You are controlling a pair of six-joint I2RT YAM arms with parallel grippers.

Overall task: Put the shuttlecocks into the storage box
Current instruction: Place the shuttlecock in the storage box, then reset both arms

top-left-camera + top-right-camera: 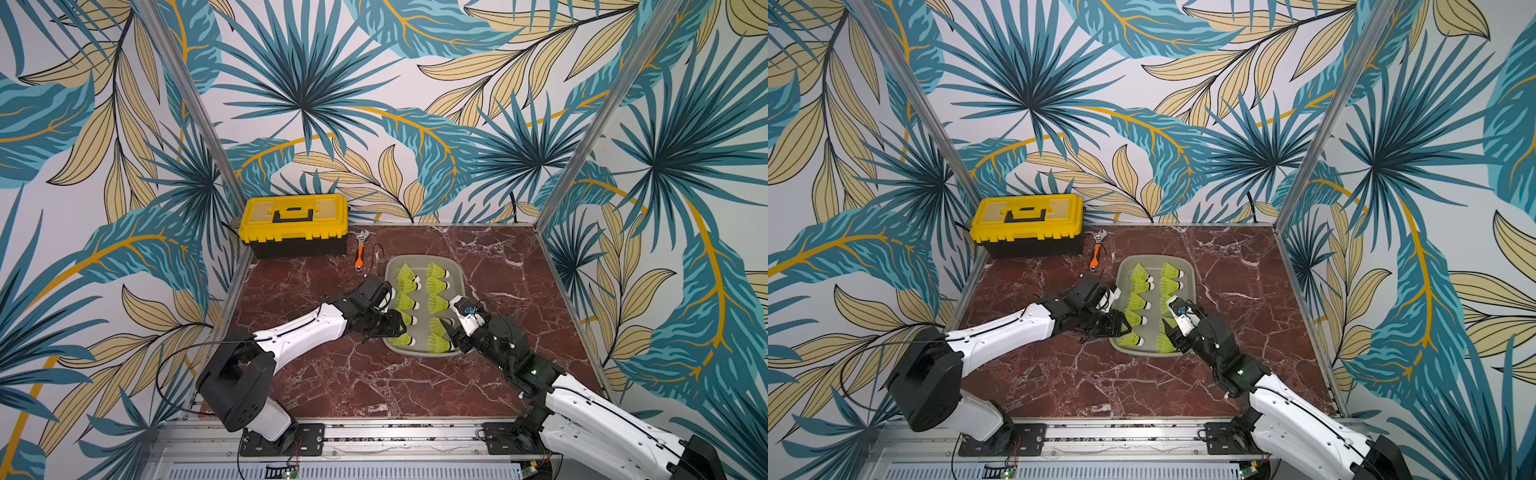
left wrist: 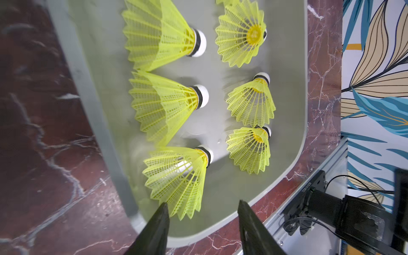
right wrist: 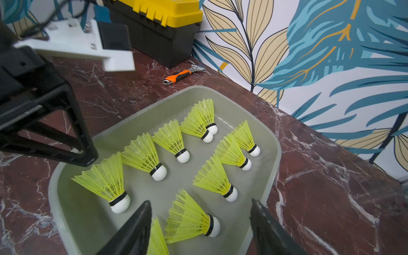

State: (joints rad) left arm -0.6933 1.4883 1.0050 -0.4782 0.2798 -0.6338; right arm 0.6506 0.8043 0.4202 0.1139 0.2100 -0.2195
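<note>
Shuttlecocks (image 3: 141,154) fill the storage box (image 3: 276,157) in two rows, just ahead of both jaws. Left jaws stand parted at one long rim; right jaws gape wide opposite. Bare surface (image 1: 374,386) lies behind them.

Leaf-print walls (image 1: 374,104) (teal, tan), red marble tabletop (image 1: 374,386)

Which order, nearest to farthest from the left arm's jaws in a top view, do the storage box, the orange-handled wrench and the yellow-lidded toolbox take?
1. Storage box: directly below, at its left rim.
2. Wrench: on the table beyond the box's far left corner.
3. Toolbox: far left corner, against the wall.
</note>
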